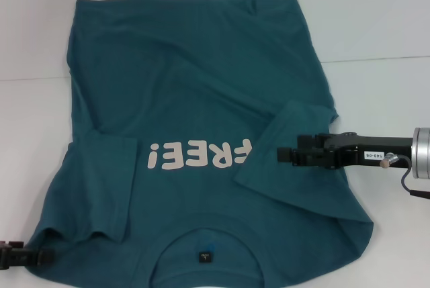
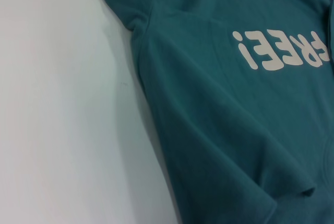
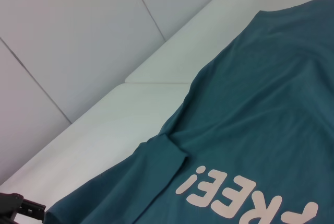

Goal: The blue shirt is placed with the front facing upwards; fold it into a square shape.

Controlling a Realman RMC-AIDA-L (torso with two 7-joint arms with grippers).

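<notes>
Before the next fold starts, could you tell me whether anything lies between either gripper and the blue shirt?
Nothing visible does. The right gripper is already over the blue shirt, at its folded-in right sleeve. The left gripper sits at the shirt's near left corner, with only the shirt and bare white table around.

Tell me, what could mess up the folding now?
The right sleeve is already flipped inward under the right gripper; it might slide back out. The blue shirt has wrinkles across its middle, so the square may come out lumpy. The left gripper sits at the shoulder edge and could drag it crooked.
</notes>
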